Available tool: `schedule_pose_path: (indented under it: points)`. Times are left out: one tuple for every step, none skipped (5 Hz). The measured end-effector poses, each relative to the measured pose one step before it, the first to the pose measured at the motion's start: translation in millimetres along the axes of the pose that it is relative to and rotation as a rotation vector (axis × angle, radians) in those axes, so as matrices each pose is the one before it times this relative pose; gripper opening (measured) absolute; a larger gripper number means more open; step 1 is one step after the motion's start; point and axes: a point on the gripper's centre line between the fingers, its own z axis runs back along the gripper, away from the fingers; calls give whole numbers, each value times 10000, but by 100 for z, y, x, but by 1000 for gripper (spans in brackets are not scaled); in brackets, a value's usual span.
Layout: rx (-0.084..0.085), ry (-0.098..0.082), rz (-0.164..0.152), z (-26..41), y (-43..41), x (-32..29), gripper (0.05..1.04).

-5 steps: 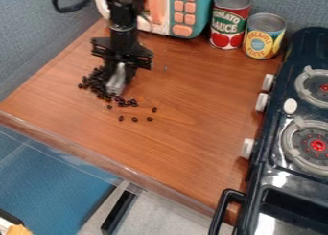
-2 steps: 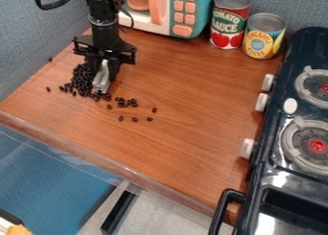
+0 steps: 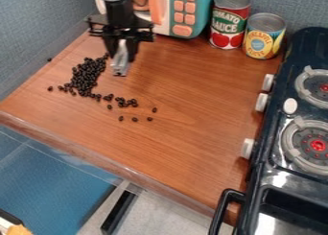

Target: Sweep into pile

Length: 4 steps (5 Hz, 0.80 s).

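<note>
- In the camera view, I have the hand in the upper left, pointing down, closed on a grey piece between its fingers.
- I can't tell whether the grey piece's lower end touches the bench; it shows just beside the beans, on their right.
- Behind the hand I see the microwave, with the red can and the yellow can to its right.
- The bench's left edge runs along the grey wall; its front edge slants from the left of the view down toward the stove.
- For moving, I have a broad stretch of wood between the hand and the stove's knobs, and more between the beans and the front edge.
- The beans lie on the left part of the bench, their main heap long and narrow, slanting from beside the hand down to the left.
- From its lower end, a thinner trail bends to the right, with loose beans nearer the front edge.
- The grey piece's long axis runs nearly straight down the view.
</note>
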Motion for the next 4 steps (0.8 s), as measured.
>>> schedule_pose_path:
  points:
    - [-149, -66, -1002, 230, -3109, -2234, 371]
    - [61, 39, -979, -494, -3030, -2620, 371]
    - [-32, -116, -419, 56, -1777, -1156, 371]
    - [230, 202, -233, -1165, -694, -2197, 371]
